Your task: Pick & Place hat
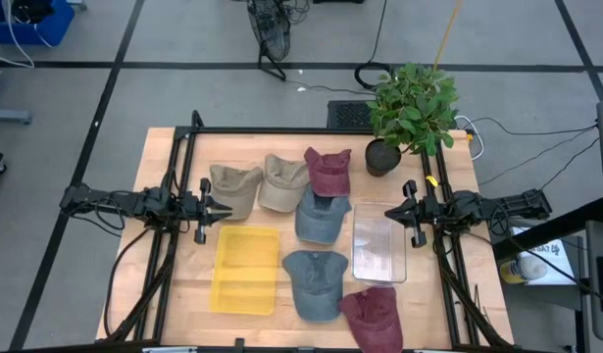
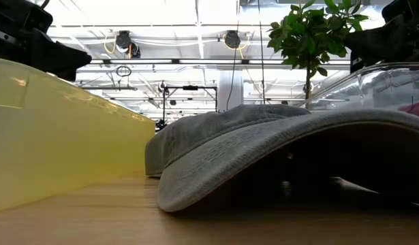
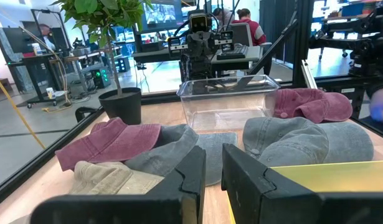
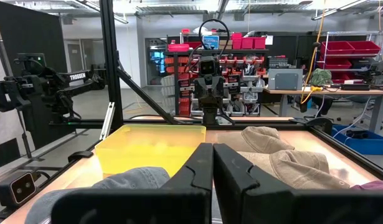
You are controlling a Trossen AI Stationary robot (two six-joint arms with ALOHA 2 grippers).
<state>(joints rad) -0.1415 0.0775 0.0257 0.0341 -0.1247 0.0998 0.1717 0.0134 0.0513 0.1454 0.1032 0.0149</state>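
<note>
- Over on the left side of the table (image 1: 174, 294) we have our left gripper (image 1: 227, 209), fingers (image 3: 190, 171) narrowed to a slim gap and holding nothing, tips right at the outer edge of the tan hat (image 1: 234, 188).
- That tan hat lies just ahead of those fingers and a touch toward the far side, with the yellow bin (image 1: 246, 270) just ahead toward the near side.
- Moving to the middle, we count five hats in a loose cluster: a second tan one (image 1: 282, 181), a maroon one (image 1: 326, 171), two grey-blue ones (image 1: 322, 217) (image 1: 314, 282) and another maroon one (image 1: 374, 314) at the near edge.
- Then comes the clear bin (image 1: 378, 243), between the hats and our right arm.
- On the right, our right gripper (image 1: 389, 211) has its fingers (image 4: 197, 169) pressed together, empty, hanging at the clear bin's far corner.
- We'd judge the left arm nearer to the tan hat, the right arm nearer to the upper grey-blue one.
</note>
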